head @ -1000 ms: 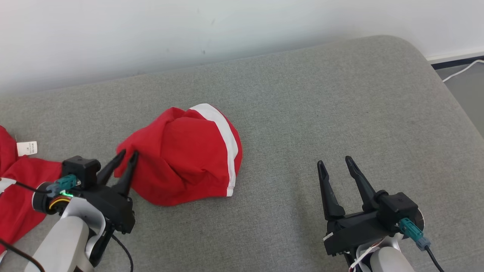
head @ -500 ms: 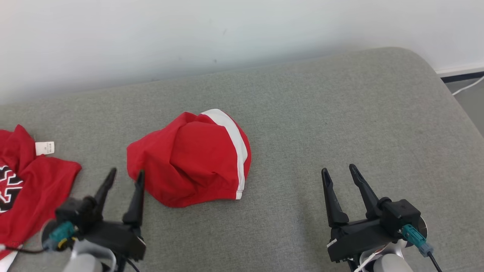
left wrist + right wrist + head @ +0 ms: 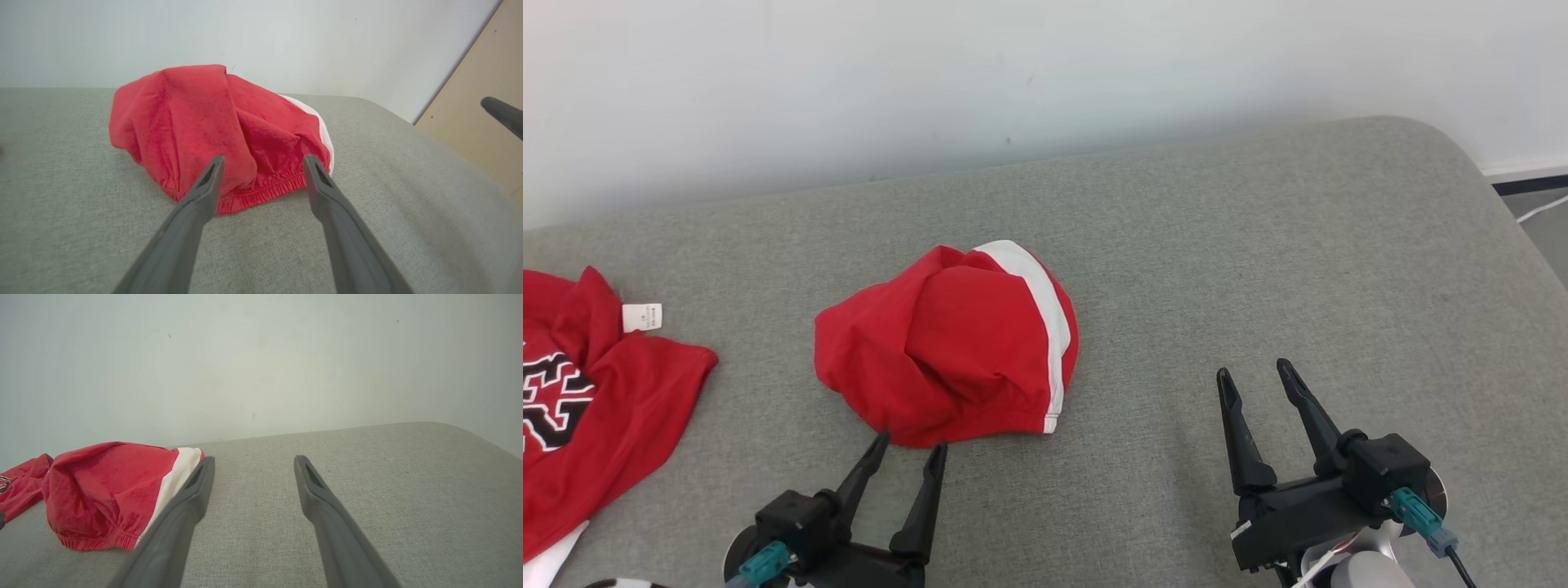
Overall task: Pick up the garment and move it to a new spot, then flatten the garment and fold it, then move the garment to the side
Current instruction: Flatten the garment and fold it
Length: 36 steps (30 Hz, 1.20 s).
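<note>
The garment point(image 3: 947, 351) is a crumpled red piece with a white stripe and an elastic hem, lying in a mound at the middle of the grey cushion point(image 3: 1258, 245). My left gripper point(image 3: 912, 443) is open, its tips just short of the garment's near hem. In the left wrist view the garment point(image 3: 192, 122) lies straight ahead of the left gripper point(image 3: 264, 158), hem between the two fingers' lines, nothing held. My right gripper point(image 3: 1254, 369) stands open over bare cushion to the garment's right. In the right wrist view the right gripper point(image 3: 254, 458) has the garment point(image 3: 102, 482) to its left.
A second red shirt point(image 3: 596, 392) with black-and-white print and a white label lies at the cushion's left edge. A pale wall point(image 3: 1045, 73) runs behind. The cushion's rounded corner drops to floor with a white cable point(image 3: 1535, 211) at the far right.
My left gripper opened off the garment's left edge, drew back and swung right to its near hem. The head camera shifted, so the whole scene slid right. The right gripper held still.
</note>
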Tool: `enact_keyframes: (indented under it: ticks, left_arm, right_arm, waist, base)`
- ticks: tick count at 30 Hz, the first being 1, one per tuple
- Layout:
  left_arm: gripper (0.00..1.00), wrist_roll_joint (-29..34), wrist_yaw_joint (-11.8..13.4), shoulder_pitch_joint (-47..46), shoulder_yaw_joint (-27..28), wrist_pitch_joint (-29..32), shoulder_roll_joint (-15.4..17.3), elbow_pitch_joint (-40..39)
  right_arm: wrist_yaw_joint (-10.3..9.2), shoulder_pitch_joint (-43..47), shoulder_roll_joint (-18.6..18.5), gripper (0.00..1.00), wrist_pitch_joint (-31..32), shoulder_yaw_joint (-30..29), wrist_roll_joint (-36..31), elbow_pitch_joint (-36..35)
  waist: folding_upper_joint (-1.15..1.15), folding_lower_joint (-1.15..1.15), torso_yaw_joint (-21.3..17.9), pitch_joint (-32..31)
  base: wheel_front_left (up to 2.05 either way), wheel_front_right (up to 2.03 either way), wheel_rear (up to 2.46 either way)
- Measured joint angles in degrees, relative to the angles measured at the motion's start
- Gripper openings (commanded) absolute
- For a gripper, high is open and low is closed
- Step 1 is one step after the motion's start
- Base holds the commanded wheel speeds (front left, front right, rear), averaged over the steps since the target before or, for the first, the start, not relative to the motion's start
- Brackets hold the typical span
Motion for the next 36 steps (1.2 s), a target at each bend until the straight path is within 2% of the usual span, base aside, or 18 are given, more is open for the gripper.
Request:
enact_keyframes:
  ticks: [5,14,18,26,32,33,34,36]
  left_arm:
    - [1.00,0.60,0.03,-0.70,-0.77,-0.03,-0.82,2.36]
    - [1.00,1.55,-0.44,-4.26,-1.14,-0.42,-0.67,11.66]
    - [1.00,2.52,0.18,-6.08,-0.87,-0.87,-0.54,14.69]
    - [1.00,5.89,3.04,-10.22,0.12,-1.25,0.64,18.93]
    - [1.00,6.30,2.57,-13.77,0.10,-1.27,-0.03,24.62]
    - [0.42,6.28,2.48,-14.22,0.23,-1.27,-0.18,25.17]
    - [0.00,6.16,2.05,-14.69,0.47,-1.27,-0.32,25.77]
    - [0.00,6.17,2.07,-15.29,1.00,-1.27,-0.56,25.74]
  right_arm:
    - [0.00,-0.23,-0.20,1.00,0.00,0.21,0.04,0.01]
    - [0.00,-0.91,-0.22,1.00,0.00,0.38,0.21,0.00]
    - [0.00,-1.04,-0.19,1.00,0.00,0.32,0.21,-0.10]
    - [0.00,-1.21,-0.05,1.00,0.00,0.23,0.19,-0.27]
    - [0.00,-1.53,0.15,1.00,0.00,0.38,-0.09,-0.16]
    - [0.00,-1.63,0.20,1.00,0.00,0.46,-0.16,-0.16]
    - [0.00,-1.72,0.23,1.00,0.00,0.52,-0.24,-0.15]
    - [0.00,-1.76,0.25,1.00,0.00,0.40,-0.24,-0.15]
  waist:
    - [0.00,0.00,-1.14,0.33]
    - [0.00,0.00,-3.50,1.38]
    - [0.00,0.00,-4.49,1.97]
    - [0.00,0.01,-5.92,3.11]
    - [0.00,0.01,-6.37,3.48]
    - [0.00,0.01,-6.42,3.54]
    - [0.00,0.01,-6.47,3.60]
    - [0.00,0.01,-6.41,3.70]
  base:
    - [0.00,0.00,0.00]
    - [0.00,0.00,0.00]
    - [0.00,0.00,0.00]
    - [0.00,0.00,0.00]
    - [0.00,0.00,0.00]
    - [0.00,0.00,0.00]
    - [0.00,0.00,0.00]
    - [0.00,0.00,0.00]
